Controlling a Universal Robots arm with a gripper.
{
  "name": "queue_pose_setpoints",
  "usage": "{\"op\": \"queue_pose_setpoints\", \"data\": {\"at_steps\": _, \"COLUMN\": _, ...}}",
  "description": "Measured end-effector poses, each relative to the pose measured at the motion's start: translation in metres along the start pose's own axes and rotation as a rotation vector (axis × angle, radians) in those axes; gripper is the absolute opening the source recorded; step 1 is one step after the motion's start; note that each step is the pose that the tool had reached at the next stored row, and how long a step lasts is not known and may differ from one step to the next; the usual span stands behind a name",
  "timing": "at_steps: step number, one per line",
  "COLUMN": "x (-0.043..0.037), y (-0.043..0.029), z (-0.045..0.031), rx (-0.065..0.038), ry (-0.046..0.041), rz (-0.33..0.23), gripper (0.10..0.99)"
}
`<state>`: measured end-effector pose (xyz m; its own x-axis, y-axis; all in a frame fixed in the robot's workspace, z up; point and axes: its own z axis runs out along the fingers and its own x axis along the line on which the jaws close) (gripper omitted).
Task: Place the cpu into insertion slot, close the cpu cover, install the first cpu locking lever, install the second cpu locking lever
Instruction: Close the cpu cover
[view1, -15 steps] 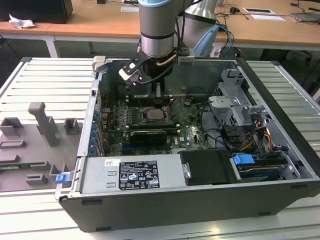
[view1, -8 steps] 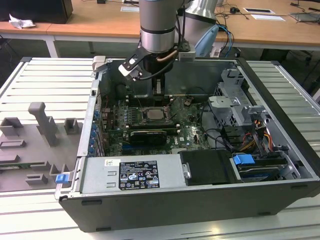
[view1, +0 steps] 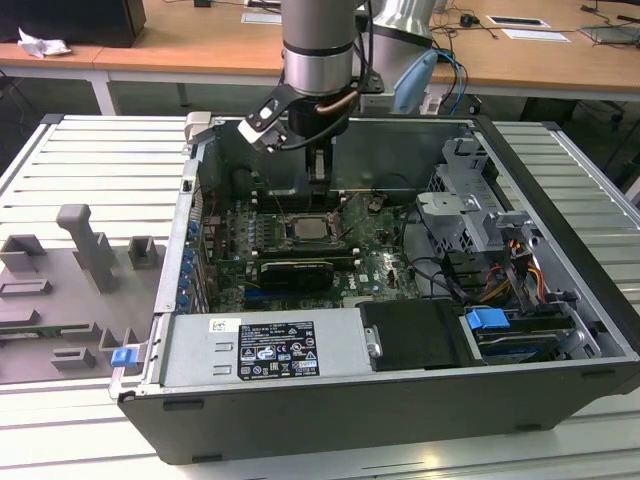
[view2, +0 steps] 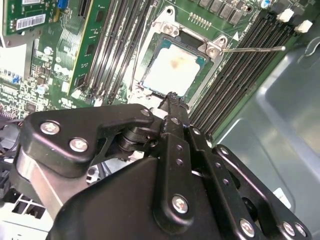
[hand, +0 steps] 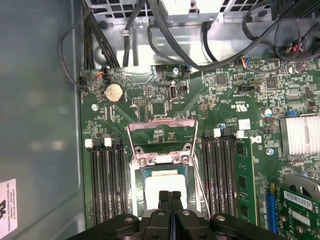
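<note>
In the exterior view, an open computer case (view1: 560, 230) was seen lying on the slatted desk (view1: 90, 140). The pincer (view1: 318, 170) was held inside it, over the motherboard's rear half, just above the cpu (view1: 305, 228).

In the second wrist view, the pincer (view2: 172, 97) was shown with its fingers pressed together and nothing gripped between them. Its tip was set at the near edge of the cpu (view2: 172, 70), though contact could not be judged. A thin metal lever (view2: 250, 49) was seen angled out across the memory slots (view2: 235, 65) beside the socket.

In the first wrist view, the cpu (hand: 162, 182) was seated flat in the insertion slot (hand: 135, 185), between two banks of memory slots. The cpu cover (hand: 160, 123) was swung up and open beyond it. The pincer (hand: 170, 195) was closed and empty over the chip's near part.
</note>
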<state>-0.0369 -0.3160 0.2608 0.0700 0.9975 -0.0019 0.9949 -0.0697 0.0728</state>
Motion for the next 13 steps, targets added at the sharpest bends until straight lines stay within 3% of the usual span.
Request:
{"op": "queue_pose_setpoints", "data": {"at_steps": 7, "x": 0.0007, "y": 0.0102, "z": -0.0034, "rx": 0.001, "ry": -0.0001, "rz": 0.0, "gripper": 0.106}}
{"op": "queue_pose_setpoints", "data": {"at_steps": 13, "x": 0.0011, "y": 0.0145, "z": -0.0137, "rx": 0.001, "ry": -0.0001, "rz": 0.0, "gripper": 0.106}}
